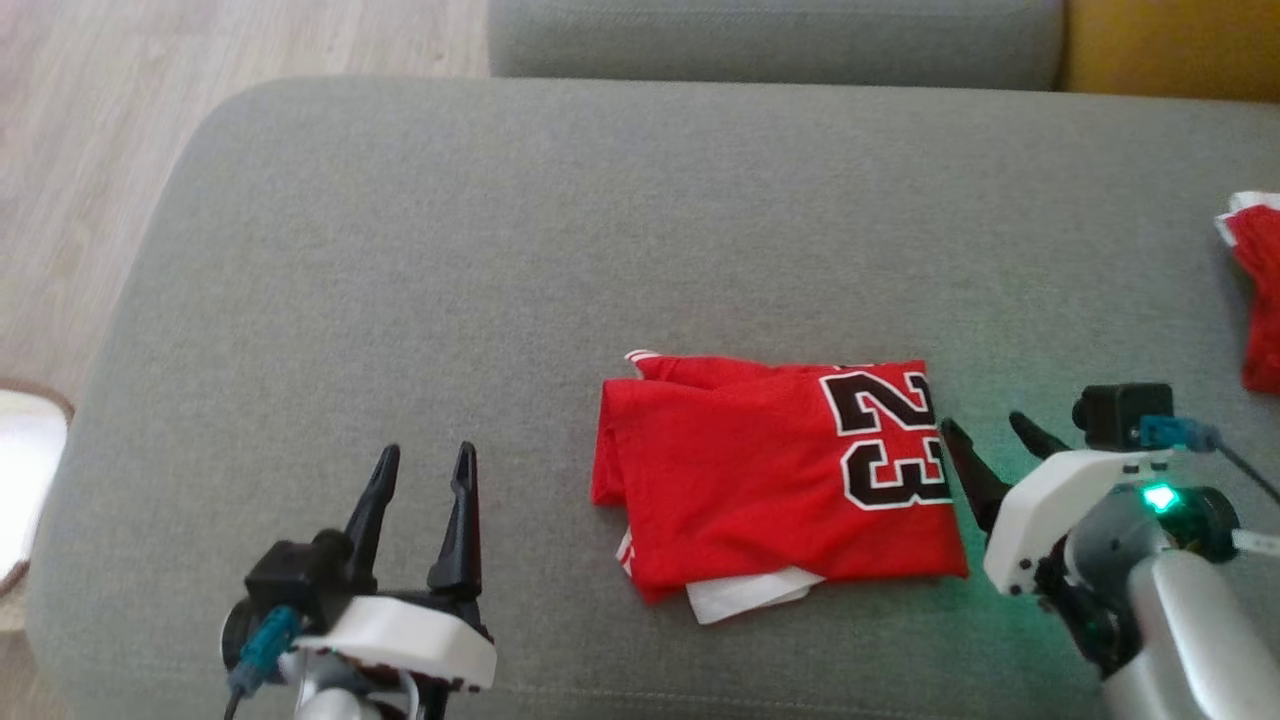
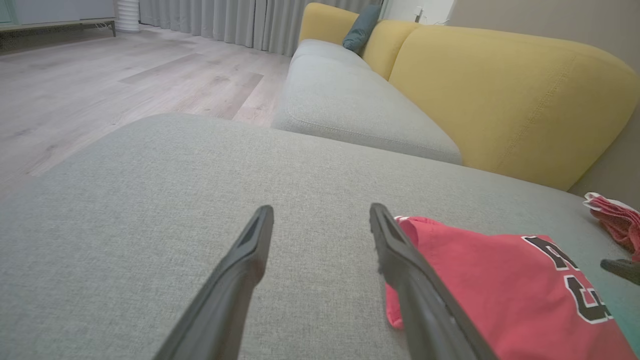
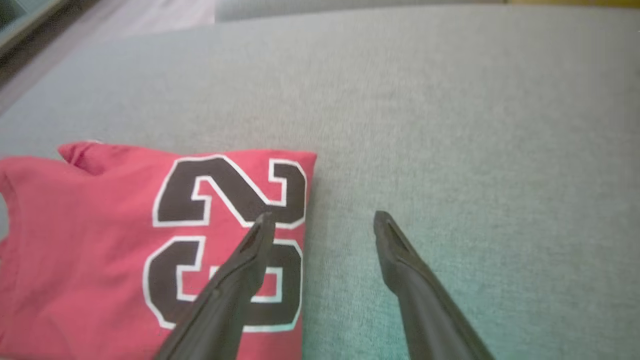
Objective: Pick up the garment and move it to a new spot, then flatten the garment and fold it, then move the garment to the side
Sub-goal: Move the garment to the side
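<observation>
Folded garment laid out, both tools held open and empty

The garment [image 1: 770,470] is seen folded mid-way along the grey cushion [image 1: 500,250], "23" up, with a white sleeve [image 1: 745,592] poking out at its near edge. The right tool [image 1: 983,422] is held just beside the garment's right edge, jaws spread, nothing gripped. The left tool [image 1: 427,450], equally spread and empty, is kept well apart to the left. If only the top layer is pinched for the move aside, the fold is likely to be pulled open. The small red bundle [image 1: 1262,290] at far right could also be bumped.
</observation>
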{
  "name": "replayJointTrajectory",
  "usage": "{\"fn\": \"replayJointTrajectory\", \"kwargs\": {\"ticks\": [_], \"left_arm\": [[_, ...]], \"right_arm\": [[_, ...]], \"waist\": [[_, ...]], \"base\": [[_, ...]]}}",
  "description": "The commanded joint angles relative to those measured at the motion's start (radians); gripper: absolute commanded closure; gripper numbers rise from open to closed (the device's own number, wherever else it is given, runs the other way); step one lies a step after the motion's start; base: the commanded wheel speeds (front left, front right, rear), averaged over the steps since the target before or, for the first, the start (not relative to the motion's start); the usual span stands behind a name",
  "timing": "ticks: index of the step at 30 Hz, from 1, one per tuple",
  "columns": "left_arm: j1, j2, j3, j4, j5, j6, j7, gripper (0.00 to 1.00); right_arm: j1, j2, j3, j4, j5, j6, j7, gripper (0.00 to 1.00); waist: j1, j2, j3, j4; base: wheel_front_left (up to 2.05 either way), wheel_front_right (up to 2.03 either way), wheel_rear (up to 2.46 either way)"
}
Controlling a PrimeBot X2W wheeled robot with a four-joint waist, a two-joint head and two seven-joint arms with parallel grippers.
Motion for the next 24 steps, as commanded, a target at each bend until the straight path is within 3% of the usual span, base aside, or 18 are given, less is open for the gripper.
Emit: {"fn": "replayJointTrajectory", "kwargs": {"ticks": [1,6,13,17,18,19,20,21,22,24], "left_arm": [[-0.054,-0.007,0.043,-0.026,0.012,-0.003,-0.012,0.00],[-0.067,-0.017,0.053,-0.021,0.020,-0.012,-0.012,0.00],[-0.072,-0.026,0.064,-0.016,0.031,-0.024,-0.012,0.00],[-0.070,-0.028,0.069,-0.015,0.036,-0.027,-0.012,0.00],[-0.069,-0.028,0.069,-0.015,0.038,-0.028,-0.012,0.00],[-0.069,-0.029,0.070,-0.014,0.040,-0.029,-0.012,0.00],[-0.068,-0.029,0.070,-0.013,0.042,-0.030,-0.012,0.00],[-0.068,-0.030,0.071,-0.013,0.043,-0.031,-0.012,0.00],[-0.068,-0.030,0.072,-0.012,0.045,-0.031,-0.012,0.00],[-0.066,-0.030,0.074,-0.012,0.049,-0.033,-0.012,0.00]], "right_arm": [[-0.047,-0.032,0.033,-0.031,0.026,0.007,0.029,0.00],[-0.066,-0.102,0.082,-0.026,0.135,0.007,0.144,0.00],[-0.080,-0.144,0.136,-0.003,0.298,0.007,0.249,0.00],[-0.086,-0.154,0.161,0.012,0.335,0.007,0.273,0.00],[-0.090,-0.156,0.169,0.019,0.340,0.007,0.271,0.17],[-0.094,-0.156,0.176,0.026,0.345,0.007,0.267,0.47],[-0.099,-0.156,0.185,0.032,0.347,0.007,0.260,0.61],[-0.105,-0.158,0.192,0.037,0.345,0.007,0.246,0.91],[-0.112,-0.158,0.197,0.043,0.342,0.007,0.228,1.00],[-0.127,-0.158,0.208,0.056,0.334,0.007,0.193,1.00]], "waist": [[0.0000,0.0000,0.017,0.017],[0.0000,0.0000,0.043,0.041],[0.0000,0.0000,0.056,0.060],[0.0000,0.0000,0.056,0.061],[0.0000,0.0000,0.055,0.060],[0.0000,0.0000,0.055,0.058],[0.0000,0.0000,0.054,0.057],[0.0000,0.0000,0.054,0.054],[0.0000,0.0000,0.054,0.051],[0.0000,0.0000,0.052,0.040]], "base": [[0.00,0.00,0.00],[0.00,0.00,0.00],[0.00,0.00,0.00],[0.00,0.00,0.00],[0.00,0.00,0.00],[0.00,0.00,0.00],[0.00,0.00,0.00],[0.00,0.00,0.00],[0.00,0.00,0.00],[0.00,0.00,0.00]]}}
